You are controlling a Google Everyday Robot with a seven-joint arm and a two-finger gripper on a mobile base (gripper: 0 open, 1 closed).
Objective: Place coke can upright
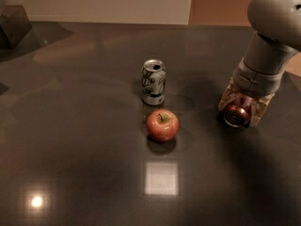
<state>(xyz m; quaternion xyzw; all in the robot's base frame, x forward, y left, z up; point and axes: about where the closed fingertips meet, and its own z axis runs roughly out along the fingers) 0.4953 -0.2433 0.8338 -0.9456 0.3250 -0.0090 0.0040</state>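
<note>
Nearest the camera, the table (80, 145) is a dark, glossy slab, smooth enough to mirror things: a pale square patch of light (162, 178) sits front-centre and a small bright spot (35, 201) at front L.

Just behind the square patch is an apple (162, 125). It is round w/ red, slightly mottled skin and a short stem poking up, and it casts a soft shadow toward the camera.

At R, about level w/ the apple, the gripper (239, 113) is down at the tabletop. Its tan, wedge-shaped fingers (226, 97) are closing on the coke can (236, 116) from both sides. The can is a red metal cylinder, tipped over — its round silver-rimmed end faces the camera, low over the table. Whether it touches the surface I cannot tell. Above it the arm (263, 60) is thick, matte grey and made of rounded segments, and it runs up out of the top R corner.

Just behind the apple, near it but apart, a white-and-green patterned can (154, 82) stands upright w/ its silver top open. It is well apart from the coke can.

Further back the tabletop catches broad, dull reflections. At far L a dark angular object (13, 26) sits near the edge. Beyond the table is a plain cream wall (103, 4), w/ an orange-brown panel (218, 4) to its R.
</note>
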